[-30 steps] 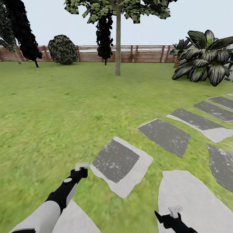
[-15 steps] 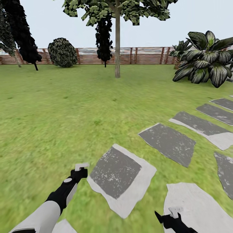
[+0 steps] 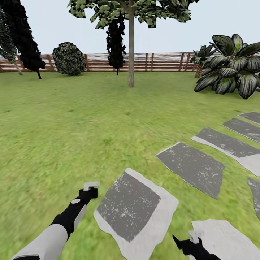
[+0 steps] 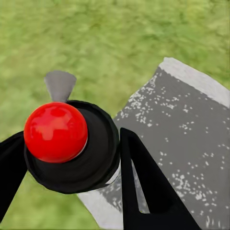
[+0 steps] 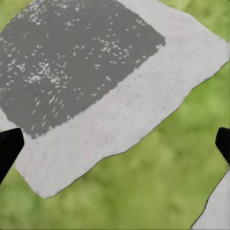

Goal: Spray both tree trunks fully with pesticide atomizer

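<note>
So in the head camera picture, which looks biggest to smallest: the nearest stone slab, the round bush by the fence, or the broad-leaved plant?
1. Nearest stone slab, though being closest to the camera inflates it.
2. Broad-leaved plant.
3. Round bush, farthest back, so its true size is unsure.

1. The atomizer has a glossy red top and a matt black body, probably plastic.
2. The left gripper fingers look matt black.
3. The slabs are rough grey stone, speckled, with pale smoother edges.
4. The grass is soft, blurred green.
5. The fence is slatted brown wood.
6. The trunk looks smooth grey-brown.
</note>
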Available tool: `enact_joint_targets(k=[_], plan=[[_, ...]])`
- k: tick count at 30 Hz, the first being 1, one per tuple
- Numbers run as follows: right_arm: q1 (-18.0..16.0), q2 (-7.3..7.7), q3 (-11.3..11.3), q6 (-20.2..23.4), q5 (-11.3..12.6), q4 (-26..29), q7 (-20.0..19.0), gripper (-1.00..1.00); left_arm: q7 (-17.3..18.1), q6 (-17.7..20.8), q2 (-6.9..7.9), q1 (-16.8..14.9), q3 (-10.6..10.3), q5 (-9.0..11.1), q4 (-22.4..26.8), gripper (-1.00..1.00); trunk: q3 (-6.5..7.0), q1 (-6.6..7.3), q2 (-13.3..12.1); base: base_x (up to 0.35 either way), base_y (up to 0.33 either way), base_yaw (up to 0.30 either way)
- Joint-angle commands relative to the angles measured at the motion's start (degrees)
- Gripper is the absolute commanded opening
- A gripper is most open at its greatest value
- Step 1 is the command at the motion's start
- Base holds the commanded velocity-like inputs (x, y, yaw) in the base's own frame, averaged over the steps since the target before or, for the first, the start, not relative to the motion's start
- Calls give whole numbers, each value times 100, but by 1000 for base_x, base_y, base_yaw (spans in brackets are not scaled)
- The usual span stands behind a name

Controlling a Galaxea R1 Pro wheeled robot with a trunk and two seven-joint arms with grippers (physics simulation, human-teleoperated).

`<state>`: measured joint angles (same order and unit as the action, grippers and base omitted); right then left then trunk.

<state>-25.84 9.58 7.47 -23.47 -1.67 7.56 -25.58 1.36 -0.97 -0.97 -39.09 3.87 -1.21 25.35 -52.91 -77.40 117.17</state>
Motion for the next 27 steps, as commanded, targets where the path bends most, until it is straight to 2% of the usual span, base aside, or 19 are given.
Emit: enact_joint_targets(k=[1,13,27], plan=[[0,0,0,0,0,0,0,100,-4,0,0,-1,-1,-2,2,-100,0,0,0,338,0,0],[0,0,0,0,0,1,-1,100,-4,0,2,-2,0,-2,5,-100,3,0,0,338,0,0],[0,0,-1,0,0,0,-5,100,-4,0,8,-1,4,-2,18,-100,107,0,0,338,0,28]])
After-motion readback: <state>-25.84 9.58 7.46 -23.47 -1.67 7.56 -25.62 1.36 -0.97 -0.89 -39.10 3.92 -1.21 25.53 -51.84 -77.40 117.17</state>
